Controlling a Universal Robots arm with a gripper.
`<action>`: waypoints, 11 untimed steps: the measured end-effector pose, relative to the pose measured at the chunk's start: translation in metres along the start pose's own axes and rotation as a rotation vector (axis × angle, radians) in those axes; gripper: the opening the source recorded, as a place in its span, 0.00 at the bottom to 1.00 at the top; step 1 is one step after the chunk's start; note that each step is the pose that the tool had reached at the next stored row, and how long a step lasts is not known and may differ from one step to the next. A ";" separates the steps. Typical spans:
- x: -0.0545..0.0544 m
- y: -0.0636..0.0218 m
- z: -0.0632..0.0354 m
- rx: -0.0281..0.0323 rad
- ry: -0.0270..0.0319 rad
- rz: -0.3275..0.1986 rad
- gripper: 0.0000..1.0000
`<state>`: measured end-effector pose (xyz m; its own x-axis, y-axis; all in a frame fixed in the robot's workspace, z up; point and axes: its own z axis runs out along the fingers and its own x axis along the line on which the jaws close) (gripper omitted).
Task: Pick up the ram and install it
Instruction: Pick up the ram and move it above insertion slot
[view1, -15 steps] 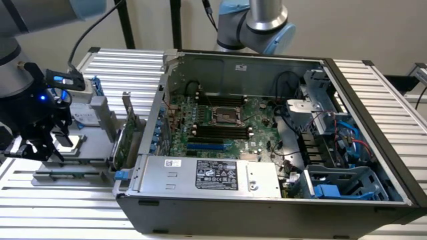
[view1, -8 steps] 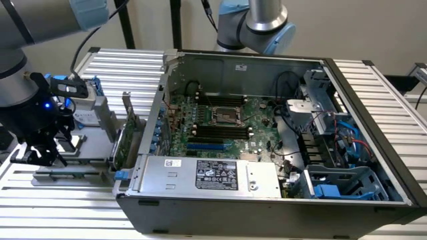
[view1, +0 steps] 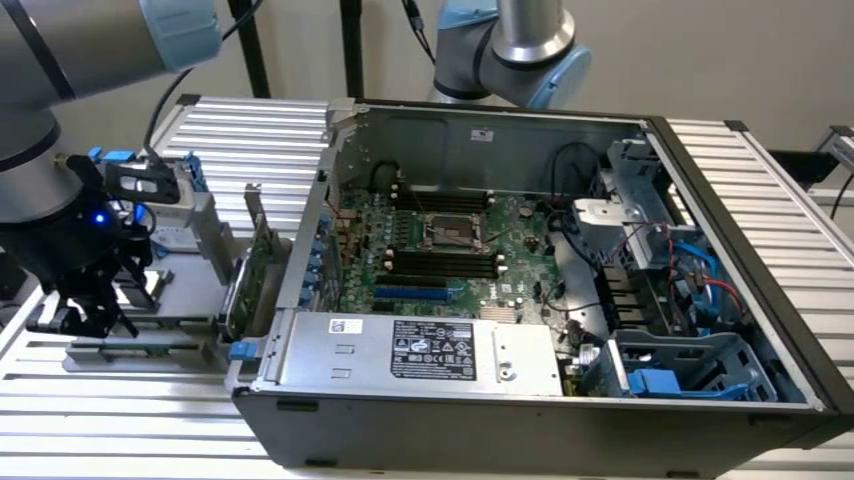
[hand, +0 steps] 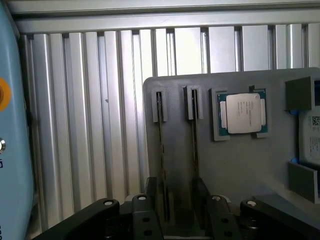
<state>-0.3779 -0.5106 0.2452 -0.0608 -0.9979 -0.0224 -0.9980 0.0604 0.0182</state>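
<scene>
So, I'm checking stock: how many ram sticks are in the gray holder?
2 sticks on edge in the holder: one in the slot beside the CPU, one in the next slot over. The fingers hide one end of each.

Ribbed silver surface (hand: 75, 125): bare metal, soft sheen
Flat grey tray (hand: 240, 165): smooth matt plastic
Square processor lid (hand: 243, 113): dull metal

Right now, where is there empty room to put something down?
The ribbed table is bare on the near side of the gray tray, and again along the exterior view's right of the computer case. Crowded: inside the case, and the tray, where the gripper hangs over it.
</scene>
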 end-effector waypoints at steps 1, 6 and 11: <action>0.000 0.0000 0.0000 0.0000 0.0000 0.000 0.42; 0.000 0.0000 0.0013 0.0002 -0.0002 0.000 0.42; 0.001 -0.0001 0.0020 0.0000 0.0000 0.000 0.42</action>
<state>-0.3779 -0.5111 0.2431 -0.0608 -0.9979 -0.0223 -0.9980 0.0604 0.0182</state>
